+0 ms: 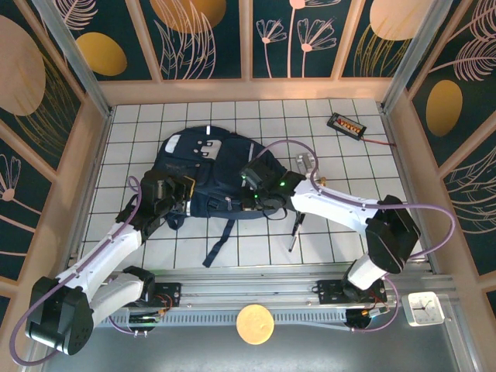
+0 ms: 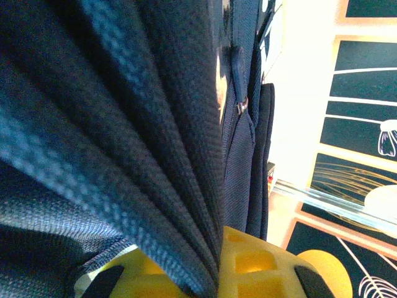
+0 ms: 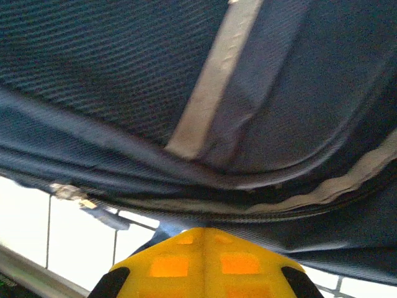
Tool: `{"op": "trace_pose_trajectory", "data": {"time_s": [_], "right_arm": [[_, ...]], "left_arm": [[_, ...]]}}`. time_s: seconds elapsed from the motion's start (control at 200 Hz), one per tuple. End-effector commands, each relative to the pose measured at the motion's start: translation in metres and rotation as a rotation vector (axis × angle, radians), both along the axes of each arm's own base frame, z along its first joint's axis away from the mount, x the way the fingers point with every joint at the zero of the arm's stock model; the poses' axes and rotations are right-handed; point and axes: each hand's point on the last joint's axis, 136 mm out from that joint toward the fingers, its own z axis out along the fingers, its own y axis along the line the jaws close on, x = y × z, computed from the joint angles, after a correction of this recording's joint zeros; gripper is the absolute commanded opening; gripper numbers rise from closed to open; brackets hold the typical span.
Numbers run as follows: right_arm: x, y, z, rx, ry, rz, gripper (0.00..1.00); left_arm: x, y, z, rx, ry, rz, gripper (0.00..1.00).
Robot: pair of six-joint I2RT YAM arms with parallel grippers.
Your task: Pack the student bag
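Left pincer [image 2: 212, 276] clamps a fold of the large navy-blue fabric backpack [image 1: 203, 167] lying on the white tiled table [image 1: 349, 167]; right pincer [image 3: 201, 242] is clenched at its zip edge; likely soft and floppy; best pinched at seams.

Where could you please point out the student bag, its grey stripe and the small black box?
student bag [image 1: 213, 174], top view, navy front panel.
grey stripe [image 3: 208, 87], right wrist view, mid-stripe.
small black box [image 1: 346, 124], top view, orange label.
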Motion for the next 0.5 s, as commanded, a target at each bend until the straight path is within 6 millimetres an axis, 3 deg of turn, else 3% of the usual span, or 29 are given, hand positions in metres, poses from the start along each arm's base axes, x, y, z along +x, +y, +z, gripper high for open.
{"op": "trace_pose_trajectory", "data": {"time_s": [0.0, 0.09, 0.15, 0.285, 0.495], "right_arm": [[-0.007, 0.001, 0.009, 0.040, 0.005, 0.078, 0.00], [-0.015, 0.023, 0.020, 0.118, -0.015, 0.155, 0.34], [-0.020, 0.036, 0.022, 0.137, -0.020, 0.191, 0.45], [-0.028, 0.052, 0.018, 0.126, -0.015, 0.216, 0.52], [-0.027, 0.061, 0.009, 0.111, -0.003, 0.193, 0.56]], "left_arm": [[0.006, -0.011, 0.037, -0.061, -0.123, -0.042, 0.00], [0.006, -0.013, 0.040, -0.063, -0.125, -0.052, 0.00], [0.007, -0.013, 0.043, -0.058, -0.128, -0.052, 0.00], [0.006, -0.014, 0.043, -0.055, -0.124, -0.058, 0.00], [0.004, -0.013, 0.041, -0.064, -0.121, -0.056, 0.00]]}}
